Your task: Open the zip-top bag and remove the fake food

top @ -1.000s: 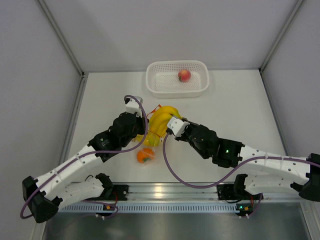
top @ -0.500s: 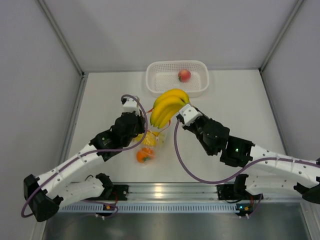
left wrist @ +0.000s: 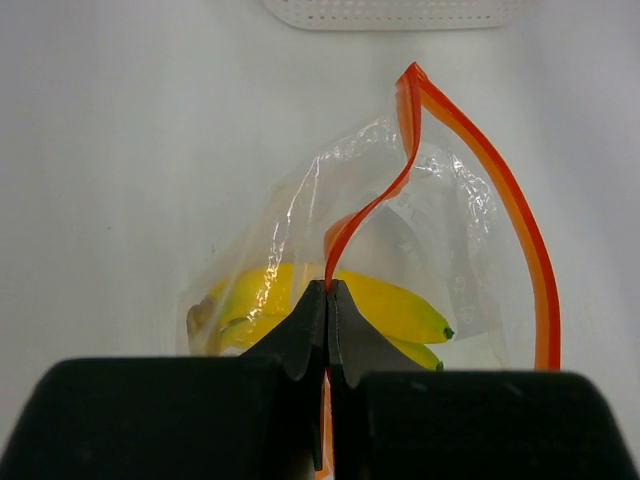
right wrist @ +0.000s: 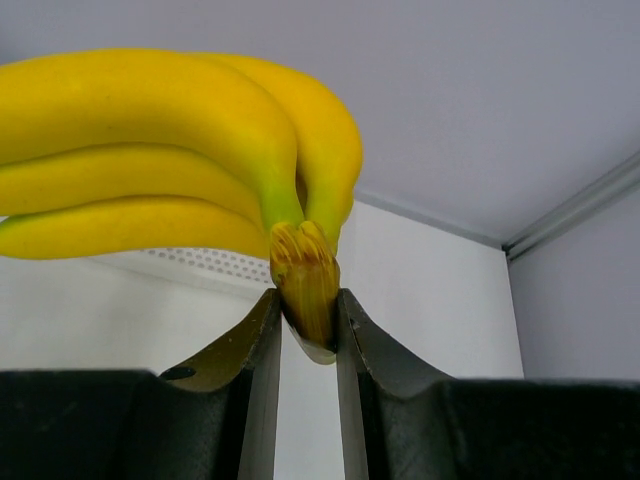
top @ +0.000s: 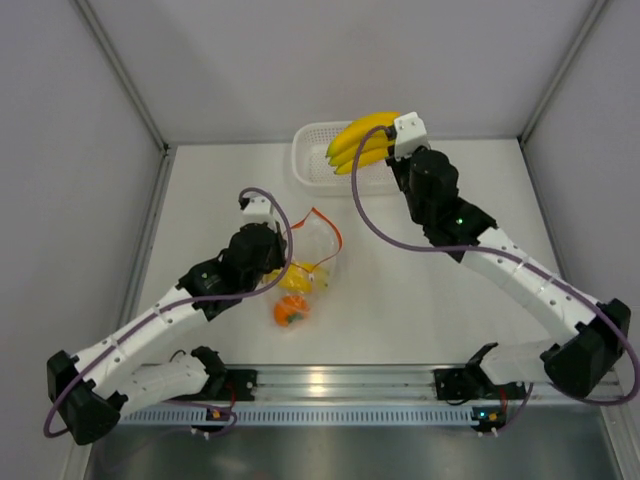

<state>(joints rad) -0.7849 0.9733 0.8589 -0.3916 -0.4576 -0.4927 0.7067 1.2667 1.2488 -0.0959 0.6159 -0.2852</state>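
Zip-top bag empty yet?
No, a banana bunch lies inside the zip-top bag in the left wrist view.

The right gripper point(top: 392, 152) holds a yellow banana bunch point(top: 360, 140) above the white perforated basket point(top: 304, 172) at the table's far edge. Mid-table, the left gripper point(top: 287, 262) meets the zip-top bag point(top: 318, 243), which contains a second banana bunch point(top: 298, 279). A small orange fruit point(top: 290, 311) lies just nearside.

Left arm point(top: 160, 322) bent low, left pincer point(left wrist: 328, 292) pinched closed, right arm point(top: 520, 275) stretched forward, right pincer point(right wrist: 305, 318) raised, clamped.
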